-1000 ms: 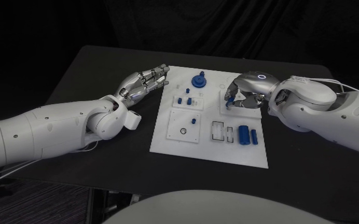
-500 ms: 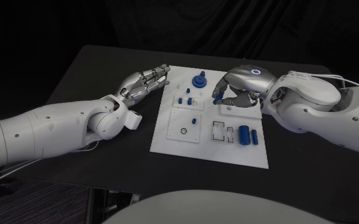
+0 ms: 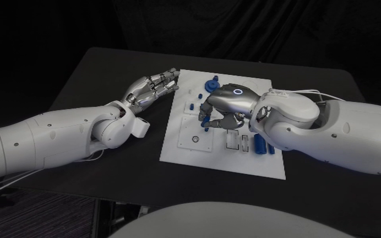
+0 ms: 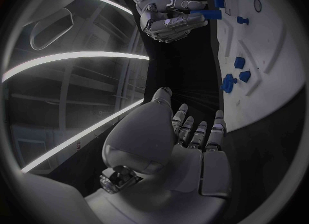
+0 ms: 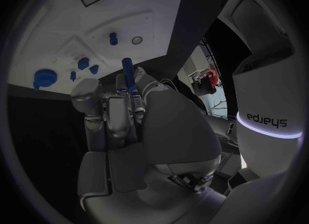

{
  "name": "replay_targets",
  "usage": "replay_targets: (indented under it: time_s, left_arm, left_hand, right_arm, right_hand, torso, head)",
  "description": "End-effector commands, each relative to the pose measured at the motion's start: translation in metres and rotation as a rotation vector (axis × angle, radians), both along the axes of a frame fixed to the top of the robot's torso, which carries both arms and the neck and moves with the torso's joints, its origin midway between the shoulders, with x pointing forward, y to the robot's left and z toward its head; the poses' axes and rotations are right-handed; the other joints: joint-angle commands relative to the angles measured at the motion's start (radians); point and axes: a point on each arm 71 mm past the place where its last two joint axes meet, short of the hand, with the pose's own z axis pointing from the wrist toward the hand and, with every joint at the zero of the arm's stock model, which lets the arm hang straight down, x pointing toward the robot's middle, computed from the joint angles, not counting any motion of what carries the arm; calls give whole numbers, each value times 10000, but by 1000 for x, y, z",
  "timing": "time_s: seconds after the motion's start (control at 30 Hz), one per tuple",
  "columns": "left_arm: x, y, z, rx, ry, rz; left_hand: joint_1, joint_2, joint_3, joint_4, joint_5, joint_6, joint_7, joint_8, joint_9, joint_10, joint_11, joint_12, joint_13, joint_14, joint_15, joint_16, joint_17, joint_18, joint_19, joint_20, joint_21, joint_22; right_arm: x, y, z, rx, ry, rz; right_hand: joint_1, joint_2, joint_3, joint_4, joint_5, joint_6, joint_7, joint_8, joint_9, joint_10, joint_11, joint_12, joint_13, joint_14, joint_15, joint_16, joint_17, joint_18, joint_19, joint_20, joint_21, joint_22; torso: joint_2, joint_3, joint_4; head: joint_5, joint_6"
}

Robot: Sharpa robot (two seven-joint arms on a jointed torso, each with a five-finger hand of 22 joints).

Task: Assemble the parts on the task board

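The white task board lies in the middle of the black table. My right hand hovers over the board's middle and pinches a blue peg between thumb and fingers; the left wrist view shows the same peg sticking out of that hand. My left hand hovers at the board's left edge with fingers stretched out, holding nothing. A blue round knob stands at the far end of the board. Small blue pieces sit near it.
Two blue cylinders lie on the board's near right part, beside a rectangular slot. A round hole opens in the near left square. My right forearm covers the board's right side. Bare table spreads to the left.
My right hand has swung from the board's right side leftward to above its middle, carrying the blue peg. The left hand has stayed still.
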Motion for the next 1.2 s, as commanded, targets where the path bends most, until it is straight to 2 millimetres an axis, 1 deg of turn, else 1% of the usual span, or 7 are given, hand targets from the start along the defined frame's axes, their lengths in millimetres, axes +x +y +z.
replay_targets:
  time_s: [0.03,0.2,0.37,0.47,0.57,0.73,1.2]
  left_arm:
    - [-2,-1,6,-533,-769,-99]
    - [-2,-3,6,-551,-738,-153]
    - [-2,-5,6,-567,-731,-188]
    - [-2,-5,6,-569,-723,-198]
    - [-1,-5,6,-572,-720,-207]
    - [-1,-5,5,-565,-705,-217]
    - [0,-7,5,-593,-667,-297]
  left_hand:
    - [107,17,49,-14,71,-7,53,-7,7,3,75,-14,-8,-71,-28,-25,-12,186,-55,-19,-56,-19]
    - [111,30,59,-15,74,-3,55,-7,7,0,78,-15,-9,-72,-31,-26,-12,187,-61,-24,-59,-25]
    - [121,52,77,-19,76,-4,60,-9,6,-5,80,-15,-9,-73,-28,-27,-12,185,-79,-22,-69,-49]
    - [128,61,86,-23,78,-12,61,-11,5,-6,79,-15,-10,-76,-14,-29,-13,182,-90,-16,-75,-63]
    - [133,66,92,-26,78,-19,62,-13,3,-14,80,-16,-11,-78,-8,-29,-13,180,-93,-12,-76,-67]
    - [138,72,99,-30,79,-21,65,-15,3,-13,82,-16,-10,-83,-3,-32,-14,179,-105,-8,-82,-81]
    - [153,87,118,-42,79,-43,73,-22,-1,-32,91,-20,-13,-92,3,-36,-16,176,-106,0,-83,-80]
  right_arm:
    - [-3,7,-10,-307,-142,473]
    - [-8,18,-25,-598,-209,897]
    - [-13,22,-32,-697,-259,1126]
    - [-14,23,-34,-700,-334,1189]
    - [-14,24,-35,-694,-364,1203]
    - [-14,24,-36,-737,-380,1228]
    - [-12,24,-38,-919,-852,1307]
  right_hand:
    - [115,23,-4,-72,53,9,27,-80,6,190,-143,-13,8,168,-43,62,4,-151,3,-63,24,1184]
    - [121,17,7,-92,54,-7,38,-101,3,178,-133,-33,3,158,-37,40,-26,-154,-1,-62,33,1185]
    - [94,19,8,-86,53,-11,48,-116,3,175,-121,-47,1,158,-27,58,-3,-157,-5,-58,43,1187]
    - [93,19,8,-87,53,-11,48,-118,3,176,-121,-49,0,155,-26,49,-15,-157,-6,-58,41,1187]
    - [101,20,16,-98,54,-10,47,-122,4,180,-124,-52,0,154,-24,51,-13,-162,-3,-56,65,1192]
    - [112,20,25,-113,54,-8,46,-128,5,186,-126,-55,1,155,-24,63,2,-161,-8,-56,61,1191]
    - [137,28,49,-153,54,7,47,-140,10,227,-134,-53,9,146,-26,56,-9,-161,-18,-55,62,1191]
  torso:
    - [-9,4,15]
    - [3,10,-5]
    - [-4,-5,43]
    - [-3,-5,16]
    - [-6,1,-42]
    - [-12,-2,16]
    - [-21,2,2]
  head:
    - [18,0]
    - [40,0]
    - [-7,0]
    - [-4,0]
    - [58,0]
    - [8,0]
    - [10,0]
